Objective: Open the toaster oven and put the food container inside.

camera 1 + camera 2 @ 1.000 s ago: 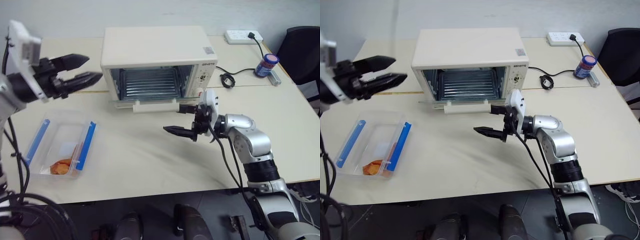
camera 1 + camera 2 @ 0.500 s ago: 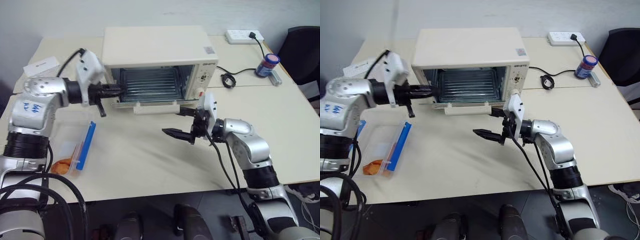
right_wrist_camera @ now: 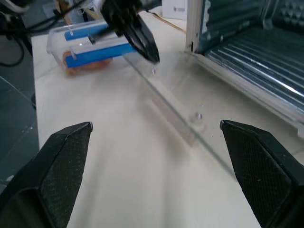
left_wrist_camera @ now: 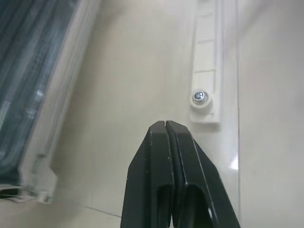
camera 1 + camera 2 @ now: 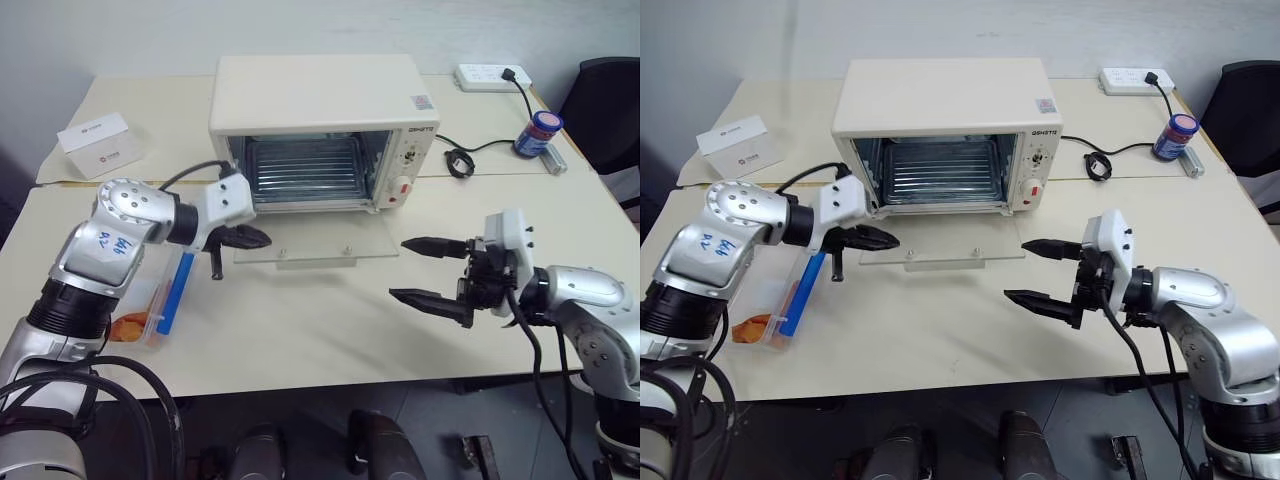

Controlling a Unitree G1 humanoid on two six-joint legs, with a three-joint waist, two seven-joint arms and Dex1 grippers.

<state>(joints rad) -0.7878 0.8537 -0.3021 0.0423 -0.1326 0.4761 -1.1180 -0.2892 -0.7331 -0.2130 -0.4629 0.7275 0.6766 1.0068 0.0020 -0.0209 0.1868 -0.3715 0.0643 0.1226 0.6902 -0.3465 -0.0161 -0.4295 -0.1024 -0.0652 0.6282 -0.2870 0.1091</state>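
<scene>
The cream-white toaster oven (image 5: 320,95) stands at the back middle of the table. Its glass door (image 5: 330,240) lies flat and open, and the wire rack inside (image 3: 266,52) shows. My left gripper (image 5: 262,239) is shut on nothing, its tip over the door's left edge, near the door's white handle (image 4: 205,71). The food container (image 5: 165,295), clear with blue clips and orange pieces, sits left of the door, partly hidden by my left arm. My right gripper (image 5: 400,268) is open and empty, to the right of the door's front corner, pointing left.
A small white cardboard box (image 5: 100,140) lies at the back left. A power strip (image 5: 487,73), a black cable (image 5: 458,158) and a blue-lidded jar (image 5: 533,132) are at the back right. A black chair (image 5: 610,100) stands beyond the table's right edge.
The oven door has dropped from partway open to flat open. My left gripper closed and came down to the door's left edge. My right gripper drew back to the right, still open.
</scene>
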